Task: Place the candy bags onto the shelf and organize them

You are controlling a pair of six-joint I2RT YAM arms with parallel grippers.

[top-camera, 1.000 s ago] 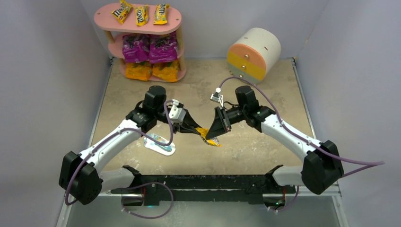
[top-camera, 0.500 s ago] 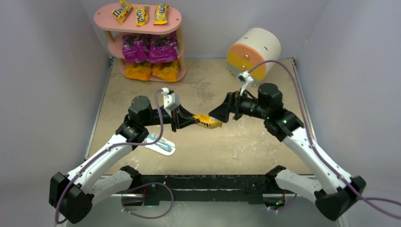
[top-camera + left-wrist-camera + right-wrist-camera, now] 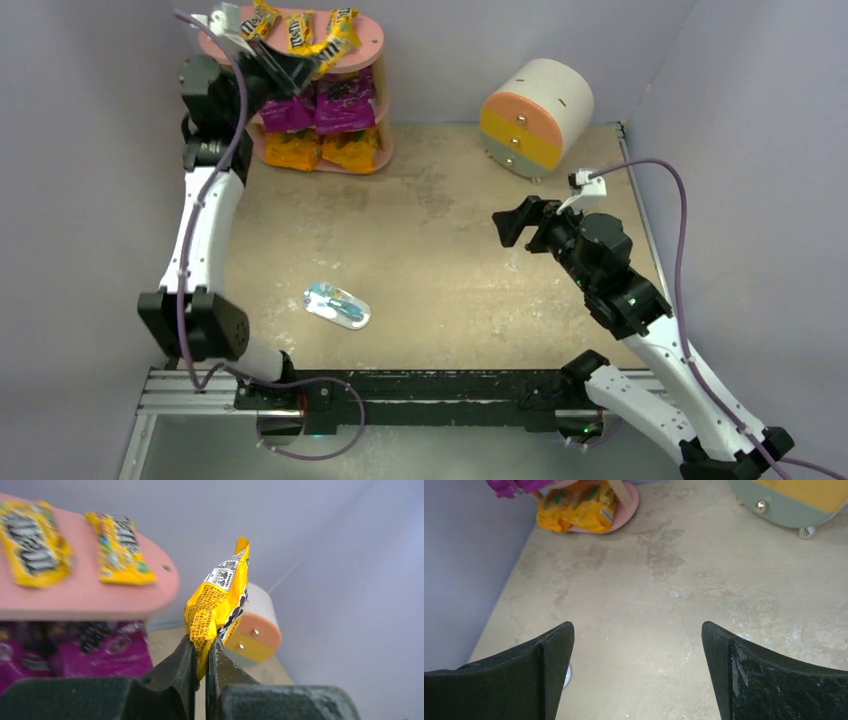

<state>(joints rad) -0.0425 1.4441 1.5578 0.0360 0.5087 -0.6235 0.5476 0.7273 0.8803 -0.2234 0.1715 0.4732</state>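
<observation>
Black metal rail (image 3: 430,385) along the near edge of the mottled beige tabletop (image 3: 450,300) anchors both arms. Just beyond it, left of centre, a flat light-blue and white packet (image 3: 338,306) lies alone on the surface, well apart from either gripper.

Further in on the right, the right gripper (image 3: 636,626) hangs over bare tabletop. Its black fingers (image 3: 549,665) are spread wide with nothing between them, and it points toward the back left corner. Behind it, at the back right, stands a round cream drum cabinet (image 3: 540,105) with orange and yellow drawer fronts.

At the back left stands the pink three-tier shelf (image 3: 372,42) on light wooden posts. Two large orange-yellow bags (image 3: 325,150) sit side by side on its bottom board and two large purple bags (image 3: 318,102) side by side on the middle one. Three small yellow M&M's packs (image 3: 298,30) are laid in a row on top.

The left arm (image 3: 200,220) reaches far up the left side to that top board, where the left gripper (image 3: 201,647) is clamped tight on the lower end of a fourth small yellow pack (image 3: 218,595). The pack stands upright in the jaws, off the board. In the wrist view it is just beside the board's right end. From overhead it is at the top tier's front edge, near the rightmost pack.
</observation>
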